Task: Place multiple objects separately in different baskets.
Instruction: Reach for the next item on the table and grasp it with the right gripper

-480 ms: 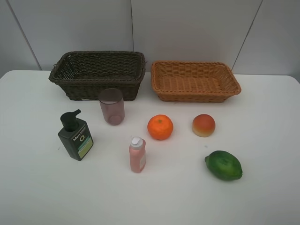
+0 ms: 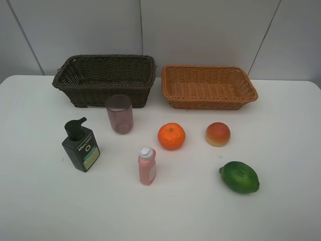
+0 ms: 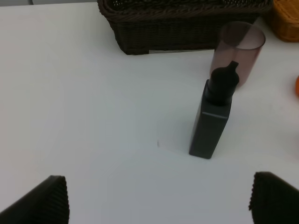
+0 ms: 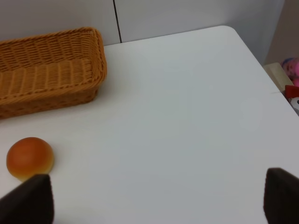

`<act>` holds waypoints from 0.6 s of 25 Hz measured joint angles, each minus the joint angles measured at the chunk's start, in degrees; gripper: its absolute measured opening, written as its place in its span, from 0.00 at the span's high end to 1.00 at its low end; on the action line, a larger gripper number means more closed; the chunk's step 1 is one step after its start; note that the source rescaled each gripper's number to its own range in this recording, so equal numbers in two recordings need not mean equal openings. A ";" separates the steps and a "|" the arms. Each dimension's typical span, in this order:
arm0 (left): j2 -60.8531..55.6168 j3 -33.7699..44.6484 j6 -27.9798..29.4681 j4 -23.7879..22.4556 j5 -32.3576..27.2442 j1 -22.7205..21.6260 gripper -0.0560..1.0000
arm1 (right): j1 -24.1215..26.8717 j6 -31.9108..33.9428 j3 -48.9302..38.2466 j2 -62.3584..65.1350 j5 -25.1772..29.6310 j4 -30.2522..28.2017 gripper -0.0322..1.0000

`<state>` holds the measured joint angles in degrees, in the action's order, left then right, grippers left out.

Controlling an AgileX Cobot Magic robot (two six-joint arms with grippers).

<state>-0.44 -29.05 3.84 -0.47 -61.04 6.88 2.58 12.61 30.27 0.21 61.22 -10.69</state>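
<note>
Your left hand (image 3: 161, 200) and right hand (image 4: 156, 198) are both released and empty. The pump bottle (image 2: 81, 146) and peach (image 2: 217, 134) sit on the tabletop (image 2: 281, 211), before the dark basket (image 2: 105, 57) and tan basket (image 2: 208, 68) respectively, probably staged by destination.

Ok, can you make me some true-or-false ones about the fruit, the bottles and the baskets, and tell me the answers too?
1. The orange is inside the light basket. False: it sits on the table, in front of that basket.
2. The mauve cup stands upright in front of the dark basket. True.
3. The pink bottle is lying on its side. False: it stands upright.
4. The green fruit lies nearer the front of the table than the peach. True.
5. A gripper is holding the pump bottle. False: the bottle stands alone, and the left gripper and right gripper are both open and hold nothing.
</note>
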 joint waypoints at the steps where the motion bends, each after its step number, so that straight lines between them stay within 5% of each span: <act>1: 0.00 0.00 0.00 0.00 0.00 0.00 0.00 | 0.00 0.00 0.00 0.00 0.00 0.00 0.07; 15: 0.00 0.00 0.00 0.00 0.00 0.00 0.00 | 0.00 0.00 0.00 0.00 0.00 0.00 0.07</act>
<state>-0.44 -29.05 3.84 -0.47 -61.04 6.88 2.58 12.61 30.27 0.21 61.22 -10.69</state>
